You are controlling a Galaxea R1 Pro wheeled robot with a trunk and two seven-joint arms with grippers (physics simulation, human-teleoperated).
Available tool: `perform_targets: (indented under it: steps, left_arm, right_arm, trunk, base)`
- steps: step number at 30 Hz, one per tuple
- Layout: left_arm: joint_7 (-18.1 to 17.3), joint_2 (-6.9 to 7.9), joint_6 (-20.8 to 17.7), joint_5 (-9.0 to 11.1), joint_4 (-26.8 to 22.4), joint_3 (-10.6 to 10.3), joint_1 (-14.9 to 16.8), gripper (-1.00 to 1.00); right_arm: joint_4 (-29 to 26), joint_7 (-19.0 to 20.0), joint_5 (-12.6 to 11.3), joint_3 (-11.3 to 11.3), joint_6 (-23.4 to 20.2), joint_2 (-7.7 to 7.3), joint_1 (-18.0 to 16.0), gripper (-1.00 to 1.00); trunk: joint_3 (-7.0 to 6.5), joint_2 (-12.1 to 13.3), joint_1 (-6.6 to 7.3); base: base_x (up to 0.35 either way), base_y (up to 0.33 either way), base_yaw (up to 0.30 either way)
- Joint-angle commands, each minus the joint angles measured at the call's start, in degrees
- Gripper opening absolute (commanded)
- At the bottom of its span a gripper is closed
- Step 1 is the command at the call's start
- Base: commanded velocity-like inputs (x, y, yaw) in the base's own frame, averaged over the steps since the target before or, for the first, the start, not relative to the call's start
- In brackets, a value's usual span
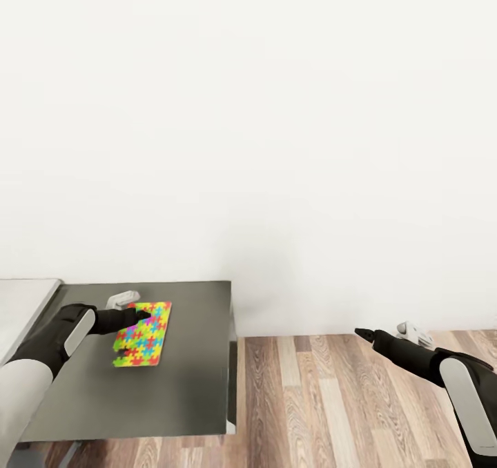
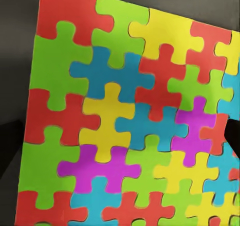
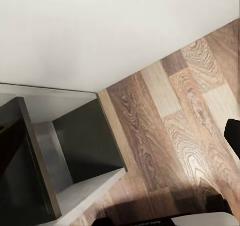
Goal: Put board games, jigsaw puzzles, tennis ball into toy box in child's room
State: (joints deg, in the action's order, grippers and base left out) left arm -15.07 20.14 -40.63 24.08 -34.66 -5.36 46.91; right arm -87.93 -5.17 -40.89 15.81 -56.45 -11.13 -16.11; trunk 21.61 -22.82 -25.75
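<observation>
Left tool (image 1: pixel 141 314), state unclear, rests on the jigsaw puzzle (image 1: pixel 143 334) at lower left; right tool (image 1: pixel 362 333) open over floor (image 1: pixel 324 399).

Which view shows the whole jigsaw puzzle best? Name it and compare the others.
The head view: the jigsaw puzzle lies whole on the dark cabinet top, with the left gripper at its far end. The left wrist view shows a close-up of its pieces, edges cropped. The right wrist view faces floor and cabinet.
</observation>
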Motion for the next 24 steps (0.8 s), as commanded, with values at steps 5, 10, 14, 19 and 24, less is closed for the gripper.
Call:
perform_targets:
  steps: [5,10,14,19,24]
  left_arm:
    - [-0.13,0.06,-0.15,0.01,-0.06,-0.26,0.03,1.0]
    - [-0.13,0.07,-0.15,0.01,-0.06,-0.26,0.03,1.0]
    - [-0.13,0.07,-0.15,0.01,-0.06,-0.27,0.03,1.0]
    - [-0.13,0.06,-0.15,0.01,-0.06,-0.27,0.03,1.0]
    - [-0.13,0.05,-0.15,0.01,-0.06,-0.27,0.03,1.0]
  right_arm:
    - [-0.05,-0.54,-0.58,0.01,-0.24,0.0,-0.06,1.0]
    - [-0.05,-0.54,-0.56,0.01,-0.24,0.04,-0.06,1.0]
    - [-0.05,-0.54,-0.54,0.01,-0.24,0.05,-0.06,1.0]
    - [-0.03,-0.57,-0.53,-0.02,-0.16,0.13,-0.06,1.0]
    - [0.03,-0.55,-0.58,-0.06,-0.15,0.14,-0.06,1.0]
  trunk:
    - [-0.25,-0.1,-0.03]
    - [-0.51,-0.1,-0.03]
    - [-0.55,-0.1,-0.03]
    - [-0.56,-0.1,-0.03]
    - [-0.56,-0.1,-0.03]
  base:
    - [-0.043,-0.05,-0.21]
    - [-0.057,-0.063,-0.158]
    - [-0.008,-0.009,-0.032]
    - [-0.001,-0.001,-0.005]
    - [0.0,0.0,0.0]
